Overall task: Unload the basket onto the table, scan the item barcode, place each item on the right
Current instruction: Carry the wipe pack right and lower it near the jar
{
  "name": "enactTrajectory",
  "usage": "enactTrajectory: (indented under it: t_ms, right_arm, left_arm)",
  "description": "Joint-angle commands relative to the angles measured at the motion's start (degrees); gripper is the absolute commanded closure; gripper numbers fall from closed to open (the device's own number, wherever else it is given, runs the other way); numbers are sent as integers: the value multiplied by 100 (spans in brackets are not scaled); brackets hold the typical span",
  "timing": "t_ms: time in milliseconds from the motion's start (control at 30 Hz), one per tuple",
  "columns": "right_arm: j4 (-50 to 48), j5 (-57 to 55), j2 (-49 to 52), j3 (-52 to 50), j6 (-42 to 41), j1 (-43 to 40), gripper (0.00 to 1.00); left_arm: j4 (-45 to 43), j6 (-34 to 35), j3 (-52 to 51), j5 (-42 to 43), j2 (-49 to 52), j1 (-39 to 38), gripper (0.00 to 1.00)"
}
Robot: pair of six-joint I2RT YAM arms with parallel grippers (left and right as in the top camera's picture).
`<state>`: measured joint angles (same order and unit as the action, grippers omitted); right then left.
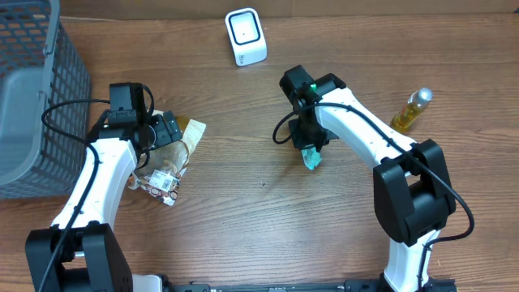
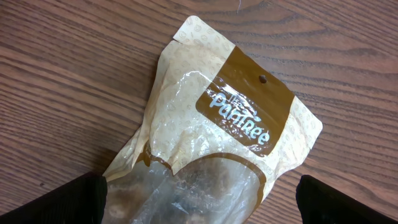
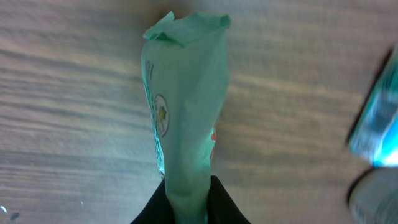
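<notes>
Right wrist view: green packet point(image 3: 183, 106) is pinched by the right gripper point(image 3: 186, 205), jaws nearly shut, near the centre of the table point(image 1: 243, 219). Left gripper point(image 1: 162, 130) is held wide open, empty, over brown pouch point(image 2: 217, 124). Grasp judged done; presentation to scanner point(image 1: 246, 36), well apart, is left.

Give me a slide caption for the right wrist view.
The right pincer grips a green packet, wooden table behind.
</notes>
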<state>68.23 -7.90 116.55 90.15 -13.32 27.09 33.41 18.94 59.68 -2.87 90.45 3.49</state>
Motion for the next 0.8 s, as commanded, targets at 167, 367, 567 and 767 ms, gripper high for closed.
enactTrajectory:
  t_ms: [167, 367, 567, 767]
  right_arm:
    - [262, 216, -17, -17, -468, -24, 87]
    - [409, 101, -17, -17, -470, -85, 87]
    - [673, -118, -17, -17, -474, -286, 92]
    - [754, -146, -17, -17, -470, -476, 87]
  left_arm:
    - [2, -116, 26, -70, 61, 20, 0]
    - [2, -116, 26, -70, 61, 20, 1]
    - [2, -116, 26, -70, 61, 20, 0]
    - [2, -116, 26, -70, 61, 20, 1]
